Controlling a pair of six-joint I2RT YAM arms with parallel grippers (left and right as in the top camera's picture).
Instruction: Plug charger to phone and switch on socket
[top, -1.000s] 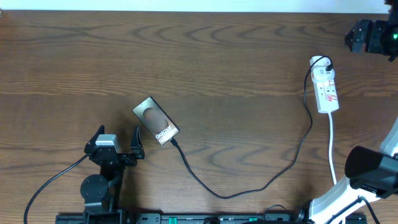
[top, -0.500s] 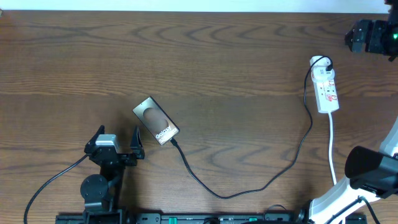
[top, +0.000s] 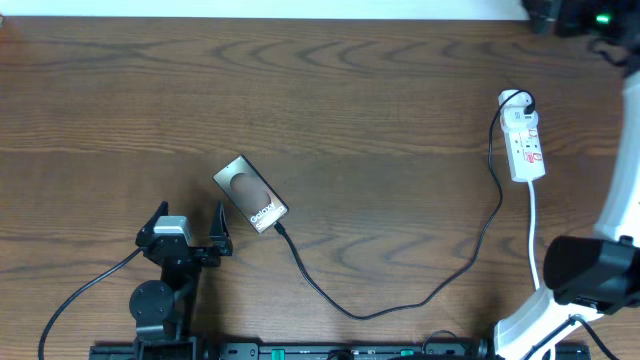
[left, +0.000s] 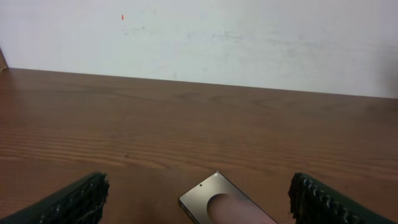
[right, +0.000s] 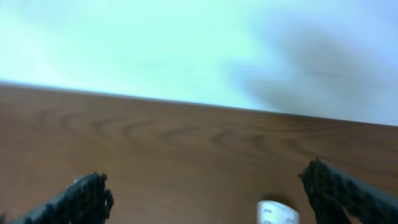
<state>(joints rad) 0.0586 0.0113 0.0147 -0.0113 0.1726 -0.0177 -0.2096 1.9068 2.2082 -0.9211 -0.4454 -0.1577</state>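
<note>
Dark wood-grain table (top: 380, 70), pale wall behind in wrist views. Phone (top: 250, 194) flat on table left of centre, angled, glossy brownish face up; white "Galaxy" lettering legible at near end, rest too small to read. Charger (top: 400, 300): thin black cable, plug tip meeting phone's lettered end, looping along near side of table, then up to black plug (top: 526, 101) at far end of socket (top: 524, 142). Socket: small white strip at right, red marks on top, text illegible; white cord (top: 534, 240) trailing toward near edge. Left gripper (top: 192, 212) just beside phone on near side, fingers spread wide, holding nothing. Right gripper (right: 211, 193) beyond socket's far end, not touching, fingers spread wide, empty; wrist view blurred, white socket end at bottom edge.
</note>
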